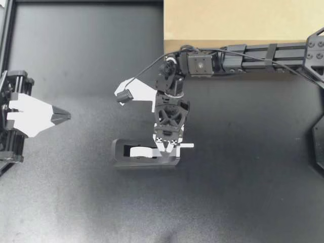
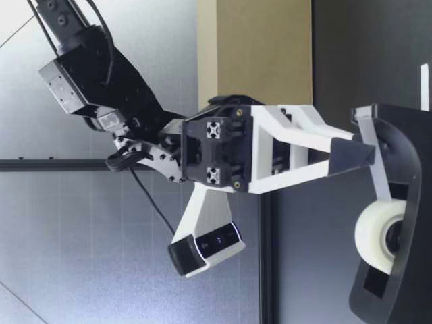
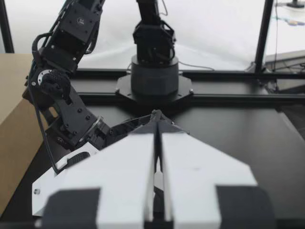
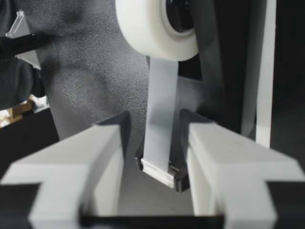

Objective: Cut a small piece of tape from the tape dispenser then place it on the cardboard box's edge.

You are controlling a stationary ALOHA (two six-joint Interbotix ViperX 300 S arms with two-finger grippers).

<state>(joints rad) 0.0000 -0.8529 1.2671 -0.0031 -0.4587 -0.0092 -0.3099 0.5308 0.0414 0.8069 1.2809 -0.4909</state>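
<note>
The black tape dispenser (image 1: 144, 154) stands mid-table with its white roll (image 2: 379, 233) in it. My right gripper (image 1: 166, 147) reaches down over the dispenser's cutter end. In the right wrist view its fingers (image 4: 107, 148) stand open on either side of the tape strip (image 4: 160, 105), which runs from the roll (image 4: 152, 26) to the cutter (image 4: 162, 171); small gaps show on both sides. The low view shows my right gripper (image 2: 354, 155) with its tips at the cutter post. My left gripper (image 1: 61, 116) is shut and empty at the table's left side. The cardboard box (image 1: 238, 20) lies at the back.
A narrow white strip (image 1: 187, 146) sticks out beside the dispenser by the right gripper. The right arm (image 3: 71, 71) and its base (image 3: 155, 76) lie ahead of the left gripper (image 3: 157, 181). The box edge (image 3: 12, 124) is beside them. Dark table (image 1: 243, 192) surrounds the dispenser.
</note>
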